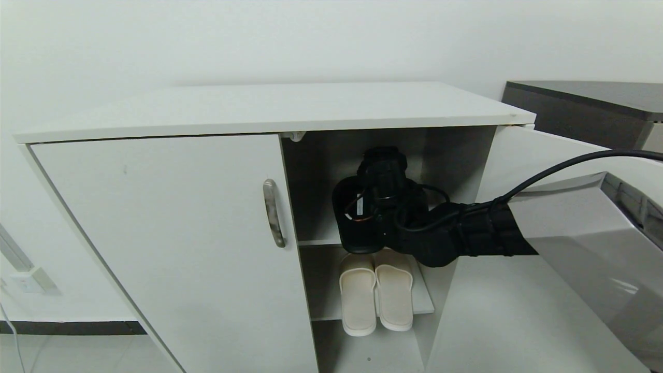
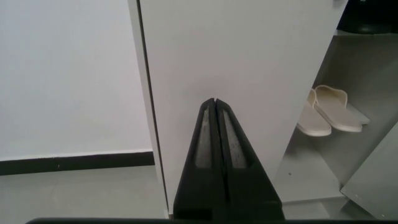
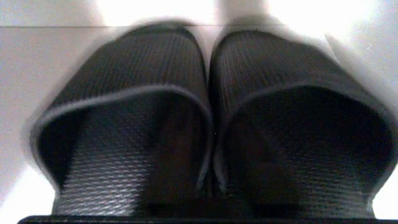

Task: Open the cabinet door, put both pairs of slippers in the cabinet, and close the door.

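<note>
1. Currently the right gripper (image 1: 380, 207), at the centre of the head view, is inside the cabinet (image 1: 259, 109) at the upper shelf (image 1: 315, 242). Its fingers are letting go of the black slippers (image 1: 351, 223), apparently one finger inside each shoe. I cannot tell whether the pair rests on the shelf yet. Letting go too high could tip it out the front.
2. White slippers (image 1: 375, 295) lie on the lower shelf (image 1: 423, 306), lower centre, with their near ends overhanging its front edge. A falling black slipper, or the arm backing out low, could knock them off.
3. That overhang might also stop the open door (image 1: 507, 321), lower right, from shutting fully.
4. Pulling back before the fingers clear the shoes could drag the pair out again.
5. Out of the head view, the left gripper (image 2: 214, 109) has its fingers together and holds nothing. It sits just before the closed door (image 1: 155, 233), and a swing towards the opening could bump the handle (image 1: 273, 212) or the right arm.
</note>
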Robot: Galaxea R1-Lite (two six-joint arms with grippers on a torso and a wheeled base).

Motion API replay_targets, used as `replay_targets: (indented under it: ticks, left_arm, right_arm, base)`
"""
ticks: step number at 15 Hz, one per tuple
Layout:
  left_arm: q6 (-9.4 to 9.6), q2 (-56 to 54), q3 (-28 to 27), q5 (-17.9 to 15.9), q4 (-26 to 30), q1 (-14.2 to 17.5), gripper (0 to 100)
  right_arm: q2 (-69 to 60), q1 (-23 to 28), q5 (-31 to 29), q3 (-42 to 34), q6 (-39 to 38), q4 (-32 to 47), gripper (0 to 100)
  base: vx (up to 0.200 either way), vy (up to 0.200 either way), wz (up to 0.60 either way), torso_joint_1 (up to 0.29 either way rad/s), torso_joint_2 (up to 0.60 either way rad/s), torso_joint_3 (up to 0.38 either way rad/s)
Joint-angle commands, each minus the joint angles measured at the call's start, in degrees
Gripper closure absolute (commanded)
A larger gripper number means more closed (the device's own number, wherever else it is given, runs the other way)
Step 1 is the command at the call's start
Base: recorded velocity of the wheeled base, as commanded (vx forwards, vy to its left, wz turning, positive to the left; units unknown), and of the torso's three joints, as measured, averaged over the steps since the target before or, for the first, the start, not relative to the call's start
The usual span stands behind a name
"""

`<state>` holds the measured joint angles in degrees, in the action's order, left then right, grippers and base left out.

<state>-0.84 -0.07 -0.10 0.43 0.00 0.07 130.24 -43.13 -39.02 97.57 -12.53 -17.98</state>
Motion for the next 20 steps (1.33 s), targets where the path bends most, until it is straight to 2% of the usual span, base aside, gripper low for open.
replay_targets:
  ticks: [1,4,10,16,17,20]
  left_arm:
    - [-0.04,0.07,0.01,0.01,0.0,0.01,100]
    - [-0.04,0.07,0.01,0.01,0.0,0.01,100]
    - [-0.13,0.07,0.01,0.01,0.0,0.01,100]
    - [-0.13,0.07,0.01,0.01,0.0,0.01,100]
    - [-0.13,0.07,0.01,0.01,0.0,0.01,100]
    - [0.14,0.07,0.01,-0.08,0.0,0.01,100]
  right_arm:
    - [0.01,-0.02,0.0,-0.28,-0.04,0.05,0]
    - [-2.19,-0.55,-0.09,-3.18,-0.04,-0.12,0]
    - [-12.73,-3.8,-0.27,-15.31,-1.27,-0.74,0]
    - [-21.96,-7.14,0.17,-31.92,-1.44,-11.2,0]
    - [-22.75,-7.58,0.97,-33.68,-1.35,-12.96,100]
    - [-23.81,-8.99,3.69,-36.05,-1.44,-13.92,100]
  base:
    - [0.0,0.0,0.0,0.0,0.0,0.0]
    - [0.0,0.0,0.0,0.0,0.0,0.0]
    - [0.0,0.0,0.0,0.0,0.0,0.0]
    - [0.0,0.0,0.0,0.0,0.0,0.0]
    - [0.0,0.0,0.0,0.0,0.0,0.0]
    - [0.0,0.0,0.0,0.0,0.0,0.0]
